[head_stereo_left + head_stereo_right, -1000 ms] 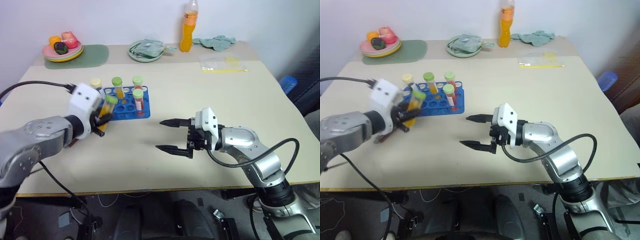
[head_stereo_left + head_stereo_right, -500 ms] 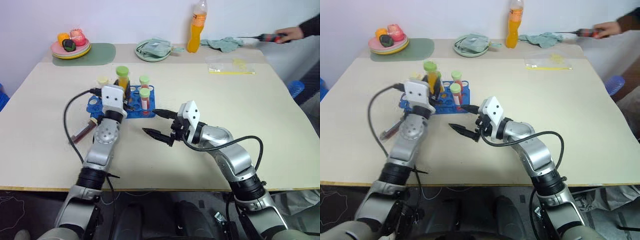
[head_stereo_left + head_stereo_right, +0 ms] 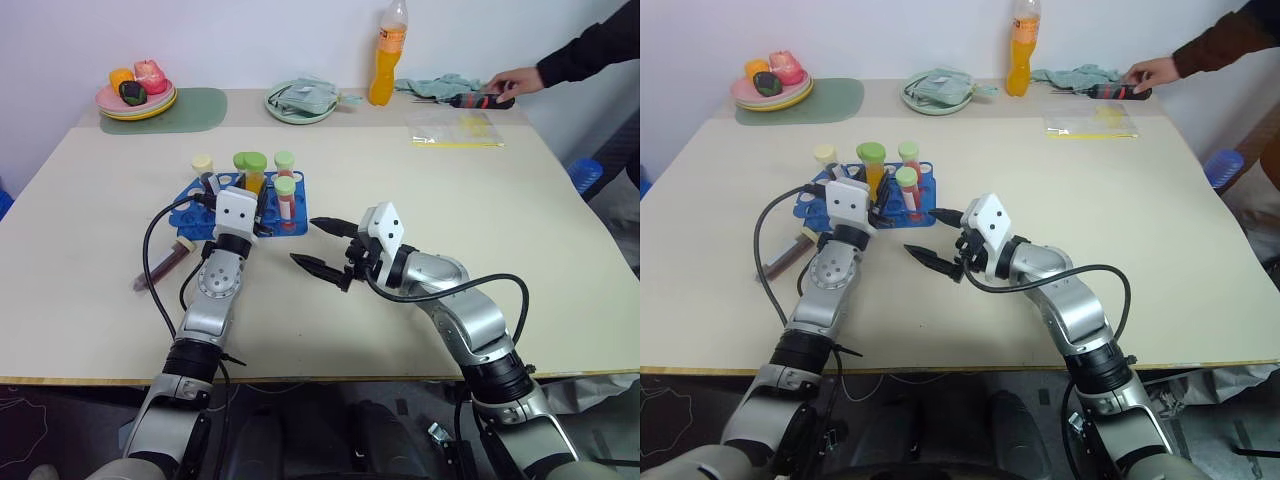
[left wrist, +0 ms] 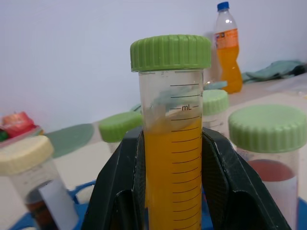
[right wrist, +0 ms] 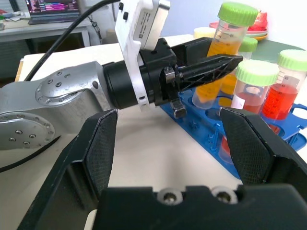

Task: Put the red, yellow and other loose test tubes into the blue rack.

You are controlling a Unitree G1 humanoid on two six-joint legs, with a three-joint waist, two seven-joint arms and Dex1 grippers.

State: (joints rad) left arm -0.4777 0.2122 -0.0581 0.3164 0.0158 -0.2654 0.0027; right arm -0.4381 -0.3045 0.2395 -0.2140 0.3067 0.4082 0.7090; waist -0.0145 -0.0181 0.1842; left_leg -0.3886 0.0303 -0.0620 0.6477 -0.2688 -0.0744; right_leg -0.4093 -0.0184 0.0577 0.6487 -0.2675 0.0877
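The left gripper (image 4: 172, 191) pinches the yellow tube (image 4: 171, 143) upright between its two black fingers (image 4: 120, 191), over the blue rack (image 3: 195, 205). Four other tubes stand in the rack: a cream-capped one (image 3: 203, 165) and three green-capped ones, two with red liquid (image 3: 285, 195). A dark maroon tube (image 3: 165, 265) lies loose on the table (image 3: 520, 230), beside the left arm. The right gripper (image 3: 322, 243) hangs just right of the rack, fingers spread wide and empty. A person's hand (image 3: 510, 82) touches a tool at the far edge.
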